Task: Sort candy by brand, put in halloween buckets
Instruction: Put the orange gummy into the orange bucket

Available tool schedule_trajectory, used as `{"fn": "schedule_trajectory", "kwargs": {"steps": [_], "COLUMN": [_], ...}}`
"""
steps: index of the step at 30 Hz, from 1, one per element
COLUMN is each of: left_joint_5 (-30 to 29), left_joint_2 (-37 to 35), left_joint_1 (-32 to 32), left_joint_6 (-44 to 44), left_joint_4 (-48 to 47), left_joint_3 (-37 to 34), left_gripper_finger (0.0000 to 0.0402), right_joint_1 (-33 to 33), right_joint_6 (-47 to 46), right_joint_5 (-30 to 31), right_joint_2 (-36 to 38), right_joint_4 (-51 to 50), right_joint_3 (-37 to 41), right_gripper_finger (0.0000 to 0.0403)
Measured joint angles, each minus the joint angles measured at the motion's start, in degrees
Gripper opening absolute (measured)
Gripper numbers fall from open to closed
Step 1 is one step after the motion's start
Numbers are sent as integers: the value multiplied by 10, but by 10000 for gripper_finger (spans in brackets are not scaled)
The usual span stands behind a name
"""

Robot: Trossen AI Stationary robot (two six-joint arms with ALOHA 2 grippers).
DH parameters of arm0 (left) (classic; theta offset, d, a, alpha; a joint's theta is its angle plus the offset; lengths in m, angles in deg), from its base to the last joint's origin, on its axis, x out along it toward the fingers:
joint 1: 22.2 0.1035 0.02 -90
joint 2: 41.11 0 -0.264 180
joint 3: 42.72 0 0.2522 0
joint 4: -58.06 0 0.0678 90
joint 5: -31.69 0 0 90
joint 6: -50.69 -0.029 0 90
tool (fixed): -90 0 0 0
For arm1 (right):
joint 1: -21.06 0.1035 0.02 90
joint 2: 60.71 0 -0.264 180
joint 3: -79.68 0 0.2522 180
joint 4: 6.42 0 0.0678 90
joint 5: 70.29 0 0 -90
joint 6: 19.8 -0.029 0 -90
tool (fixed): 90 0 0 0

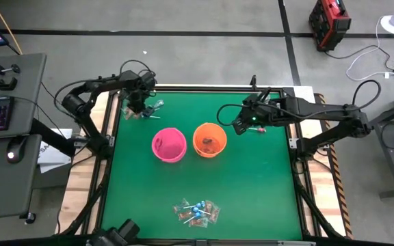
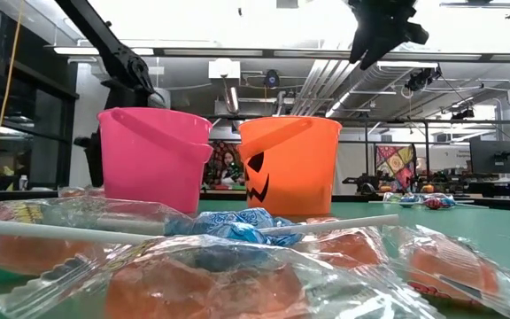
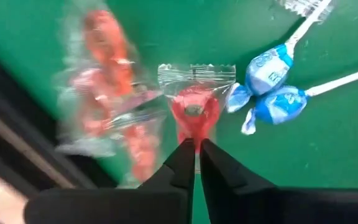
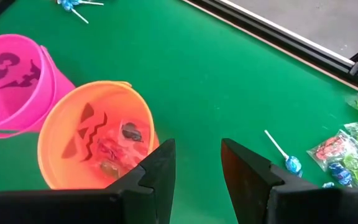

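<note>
The pink bucket (image 1: 168,145) and the orange bucket (image 1: 209,139) stand upright side by side mid-table; the orange one (image 4: 95,143) has red wrapped pieces inside. My left gripper (image 1: 137,104) is at the table's far left corner, shut on a red-and-clear wrapped piece (image 3: 196,109). Beside it lie two blue lollipops (image 3: 272,84) and more red pieces (image 3: 104,93). My right gripper (image 4: 197,165) hangs open above the table, just right of the orange bucket, touching nothing. A heap of candy (image 1: 197,212) lies by the near edge. My left gripper pinches the red-and-clear wrapped piece by the wrapper's end (image 3: 196,134), between the tips of its two fingers. The rest of the piece sticks out beyond the fingertips, its clear crimped end (image 3: 196,71) farthest away. Whether it is clear of the table I cannot tell.
A lone blue lollipop (image 4: 288,163) and a small cluster of wrapped sweets (image 4: 347,149) lie on the green mat to the right of my right gripper. Black frame rails (image 1: 299,178) run along the table's edges. Bare green mat lies between the buckets and the near heap.
</note>
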Motion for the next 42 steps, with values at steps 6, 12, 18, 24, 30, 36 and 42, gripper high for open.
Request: {"fn": "schedule_trajectory", "kwargs": {"steps": [6, 12, 18, 24, 30, 36, 42], "left_joint_5": [11, 80, 83, 82, 47, 52, 57], "left_joint_2": [-101, -221, -234, -155, -48, 4, -25], "left_joint_1": [-6, -129, -358, -496, -516, -506, -498], "left_joint_6": [12, 79, 193, 247, 228, 223, 186], "left_joint_4": [-6, 33, 166, 399, 457, 443, 375], "left_joint_3": [40, 51, 50, 53, 88, 118, 146], "left_gripper_finger": [1, 0, 0, 0, 6, 64, 138], "right_joint_1": [12, 29, 40, 40, 40, 40, 39], "right_joint_6": [12, -15, -50, -54, -59, -54, -23], "right_joint_5": [3, 55, 102, 102, 102, 91, 34], "right_joint_2": [15, 53, 78, 81, 81, 81, 81], "right_joint_4": [4, 6, 6, 6, 6, 1, 1], "right_joint_3": [0, 0, 0, 0, 0, 0, 0], "right_gripper_finger": [122, 122, 122, 122, 122, 122, 122]}}
